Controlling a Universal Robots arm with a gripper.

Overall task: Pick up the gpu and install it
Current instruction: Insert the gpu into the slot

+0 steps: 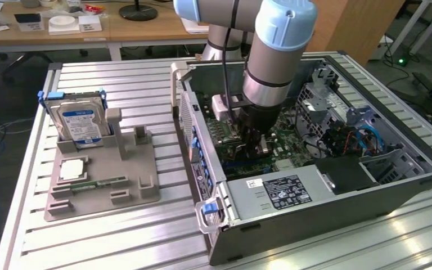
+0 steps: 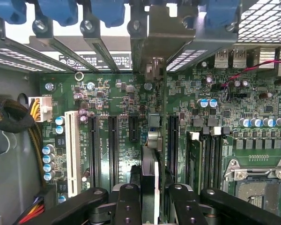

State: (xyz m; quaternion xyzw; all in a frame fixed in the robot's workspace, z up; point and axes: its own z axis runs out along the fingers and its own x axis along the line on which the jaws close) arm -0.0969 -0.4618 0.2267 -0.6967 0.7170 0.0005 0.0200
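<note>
Wrist view: gripper (image 2: 150,199) clamps gpu (image 2: 150,176) edge-on over motherboard (image 2: 107,98) slots.

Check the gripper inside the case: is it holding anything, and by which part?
The gripper holds the gpu edge-on between its fingers, clamped on the card's upper edge, with the card standing upright over the motherboard slots.

Exterior high, oblique; wrist close above motherboard (image 2: 131,108)
</note>
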